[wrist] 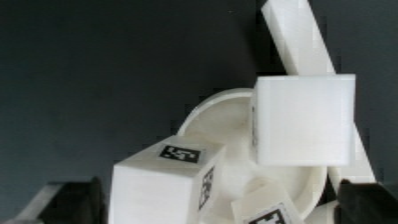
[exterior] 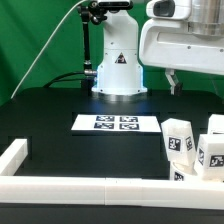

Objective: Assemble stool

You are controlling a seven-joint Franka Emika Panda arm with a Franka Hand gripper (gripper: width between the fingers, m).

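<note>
Stool parts (exterior: 192,145), chunky white plastic blocks with black-and-white square tags, cluster on the black table (exterior: 60,115) by the white border rail (exterior: 90,188) at the exterior view's right. Above them hangs the tool (exterior: 174,80), jaws wide apart, holding nothing.

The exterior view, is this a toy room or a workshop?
Most likely a robot test lab. A white robot arm base stands on a black table before a green curtain, with a flat white marker board and chunky white plastic stool legs bearing square tags.
</note>
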